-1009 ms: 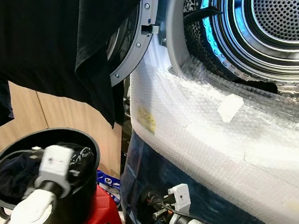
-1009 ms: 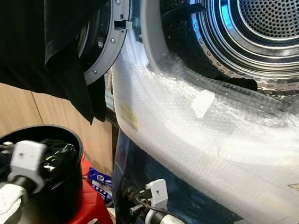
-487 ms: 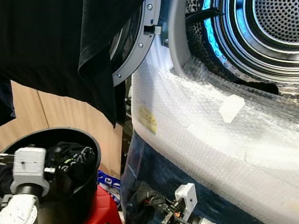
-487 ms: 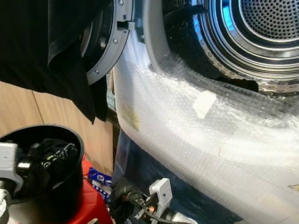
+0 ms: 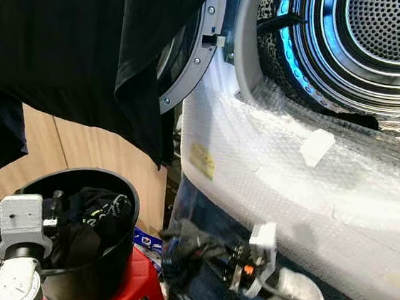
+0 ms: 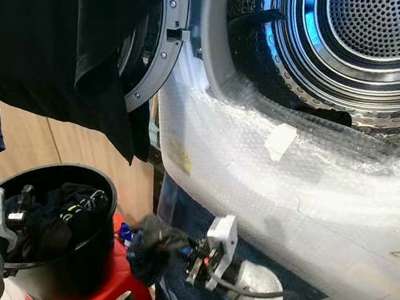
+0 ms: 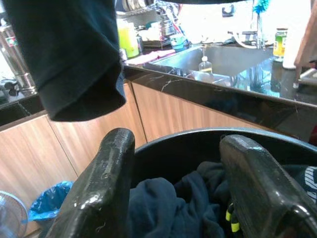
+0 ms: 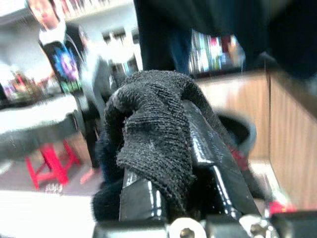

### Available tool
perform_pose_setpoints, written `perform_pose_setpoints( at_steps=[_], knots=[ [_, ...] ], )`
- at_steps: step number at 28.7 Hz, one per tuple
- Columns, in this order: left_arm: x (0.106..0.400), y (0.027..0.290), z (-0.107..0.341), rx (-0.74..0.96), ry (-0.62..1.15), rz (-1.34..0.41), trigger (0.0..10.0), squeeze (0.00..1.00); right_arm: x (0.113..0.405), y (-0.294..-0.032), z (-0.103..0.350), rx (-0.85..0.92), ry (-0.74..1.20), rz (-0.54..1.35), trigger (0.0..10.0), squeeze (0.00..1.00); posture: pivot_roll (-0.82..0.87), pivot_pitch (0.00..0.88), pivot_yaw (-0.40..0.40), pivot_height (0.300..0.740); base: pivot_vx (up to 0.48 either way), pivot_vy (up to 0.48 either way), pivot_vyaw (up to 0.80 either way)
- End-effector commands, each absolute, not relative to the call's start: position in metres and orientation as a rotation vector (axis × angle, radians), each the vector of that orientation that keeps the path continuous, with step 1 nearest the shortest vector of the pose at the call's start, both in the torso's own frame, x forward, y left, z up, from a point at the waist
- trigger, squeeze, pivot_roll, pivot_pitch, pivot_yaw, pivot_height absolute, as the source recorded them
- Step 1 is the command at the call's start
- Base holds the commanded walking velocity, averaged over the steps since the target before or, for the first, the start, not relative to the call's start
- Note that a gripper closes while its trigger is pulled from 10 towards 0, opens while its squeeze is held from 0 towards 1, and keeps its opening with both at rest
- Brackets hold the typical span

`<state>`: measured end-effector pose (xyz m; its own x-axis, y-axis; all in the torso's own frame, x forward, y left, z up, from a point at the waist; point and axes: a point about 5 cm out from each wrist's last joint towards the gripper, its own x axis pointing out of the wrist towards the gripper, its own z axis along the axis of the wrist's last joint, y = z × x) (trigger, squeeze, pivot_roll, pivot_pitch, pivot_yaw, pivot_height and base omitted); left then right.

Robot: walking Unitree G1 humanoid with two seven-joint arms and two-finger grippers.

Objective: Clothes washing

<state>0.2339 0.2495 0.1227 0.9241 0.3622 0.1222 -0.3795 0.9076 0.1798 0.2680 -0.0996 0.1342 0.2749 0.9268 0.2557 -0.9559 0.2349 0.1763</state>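
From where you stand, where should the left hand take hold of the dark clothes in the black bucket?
Probably the raised fold of the dark clothes at the heap's middle, coming from above through the black bucket's open top. The left hand hangs open over the rim, fingers either side of that fold; the bucket's wall blocks any approach from the side.

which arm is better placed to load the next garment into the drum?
Right. The right gripper is already shut on a black knit cloth, just below the open steel washer drum. The left gripper hangs open over the round black laundry bucket, holding nothing.
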Motion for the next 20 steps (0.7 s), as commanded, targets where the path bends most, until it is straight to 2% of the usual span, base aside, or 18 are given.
perform_pose_setpoints(
  at_steps=[1,3,9,12,15,18,20],
  knots=[
    [0.239,0.246,0.125,0.222,-0.101,0.356,10.0,0.0,0.282,-0.106,0.178,0.333,-0.279,1.284,0.0,0.0,0.11,0.0,-0.005,0.74,0.0,0.0,0.0],
    [0.24,0.245,0.125,0.223,-0.101,0.354,10.0,0.0,0.285,-0.108,0.185,0.337,-0.304,1.275,0.0,0.0,0.11,0.0,-0.004,0.74,0.0,0.0,0.0],
    [0.242,0.245,0.125,0.213,-0.105,0.358,10.0,0.0,0.303,-0.124,0.262,0.352,-0.578,1.298,0.0,0.0,0.11,0.0,-0.003,0.74,0.0,0.0,0.0],
    [0.243,0.245,0.125,0.21,-0.108,0.358,10.0,0.0,0.313,-0.131,0.294,0.371,-0.697,1.25,0.0,0.0,0.11,0.0,-0.002,0.74,0.0,0.0,0.0],
    [0.244,0.245,0.125,0.206,-0.11,0.354,10.0,0.0,0.319,-0.133,0.309,0.386,-0.746,1.243,0.0,0.0,0.11,0.0,0.006,0.74,0.0,0.0,0.0],
    [0.246,0.243,0.125,0.205,-0.107,0.343,10.0,0.0,0.33,-0.132,0.33,0.317,-0.78,1.231,0.0,0.0,0.11,0.0,0.003,0.74,0.0,0.0,0.0],
    [0.247,0.243,0.124,0.204,-0.107,0.342,10.0,0.0,0.342,-0.132,0.341,0.309,-0.788,1.168,0.0,0.0,0.11,0.0,0.001,0.74,0.0,0.0,0.0]
  ],
)
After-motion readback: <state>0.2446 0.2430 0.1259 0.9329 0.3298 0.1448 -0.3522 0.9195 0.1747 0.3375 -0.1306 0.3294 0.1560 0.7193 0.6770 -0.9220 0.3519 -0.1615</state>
